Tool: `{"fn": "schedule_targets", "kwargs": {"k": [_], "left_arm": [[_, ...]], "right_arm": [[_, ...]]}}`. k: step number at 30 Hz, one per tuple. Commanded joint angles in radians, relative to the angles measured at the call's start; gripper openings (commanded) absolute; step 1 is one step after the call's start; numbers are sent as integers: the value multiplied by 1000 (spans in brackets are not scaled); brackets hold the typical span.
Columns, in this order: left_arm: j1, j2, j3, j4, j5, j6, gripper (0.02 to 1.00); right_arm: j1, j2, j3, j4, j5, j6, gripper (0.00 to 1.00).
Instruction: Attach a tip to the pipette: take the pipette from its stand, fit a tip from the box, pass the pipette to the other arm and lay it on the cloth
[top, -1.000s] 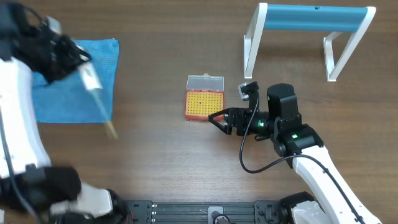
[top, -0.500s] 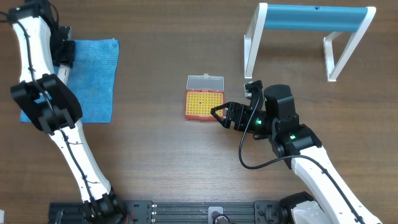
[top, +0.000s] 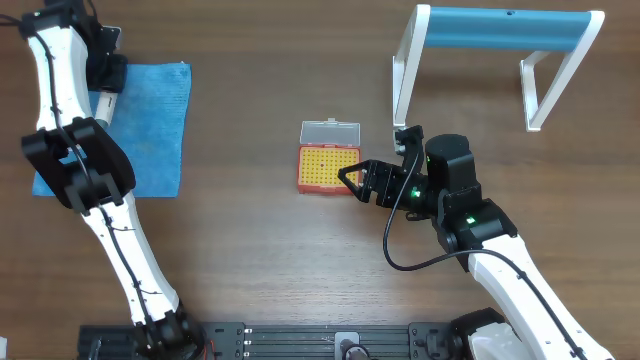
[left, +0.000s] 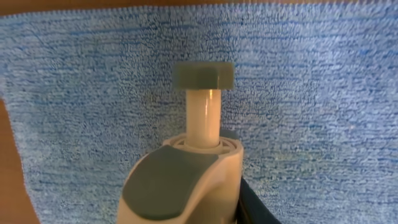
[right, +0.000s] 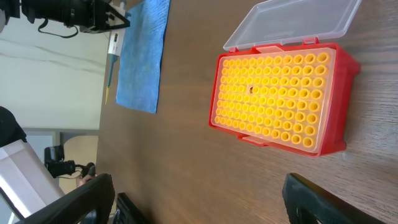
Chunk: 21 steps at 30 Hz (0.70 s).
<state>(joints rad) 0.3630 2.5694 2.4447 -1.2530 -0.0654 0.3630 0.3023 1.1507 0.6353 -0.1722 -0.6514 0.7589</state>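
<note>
My left gripper (top: 108, 72) is at the far left, shut on the cream and grey pipette (top: 103, 104) above the blue cloth (top: 150, 120). The left wrist view looks along the pipette (left: 186, 180) past its grey plunger button to the cloth (left: 323, 93) close behind. In the right wrist view the pipette (right: 112, 46) hangs from the left gripper (right: 93, 15) with a yellowish tip on its end, over the cloth (right: 143, 56). The red tip box (top: 327, 168) with yellow tips stands mid-table, lid open. My right gripper (top: 350, 181) is open just right of the box (right: 280, 99).
The white and blue pipette stand (top: 500, 30) is at the back right. A black cable loops beside the right arm. Bare wooden table lies between the cloth and the tip box, and along the front.
The left arm has come down over the cloth's far edge, carrying the pipette. The right gripper has edged slightly closer to the tip box.
</note>
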Motion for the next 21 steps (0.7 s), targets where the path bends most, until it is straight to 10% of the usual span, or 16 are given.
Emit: {"fn": "schedule_targets", "kwargs": {"k": [1, 10, 11, 12, 13, 21], "left_arm": [[-3, 66, 6, 8, 38, -14, 25], [-4, 87, 6, 12, 62, -33, 25], [-5, 87, 6, 12, 62, -33, 80], [-5, 87, 6, 12, 62, -33, 400], [-5, 87, 6, 9, 59, -33, 969], [-5, 13, 113, -111, -18, -33, 991]], "right_arm": [[5, -8, 8, 5, 16, 9, 877], [5, -8, 8, 6, 16, 34, 877], [5, -8, 8, 6, 16, 34, 877], [5, -8, 8, 5, 16, 34, 877], [5, -8, 8, 5, 16, 34, 877], [5, -8, 8, 5, 16, 34, 877]]}}
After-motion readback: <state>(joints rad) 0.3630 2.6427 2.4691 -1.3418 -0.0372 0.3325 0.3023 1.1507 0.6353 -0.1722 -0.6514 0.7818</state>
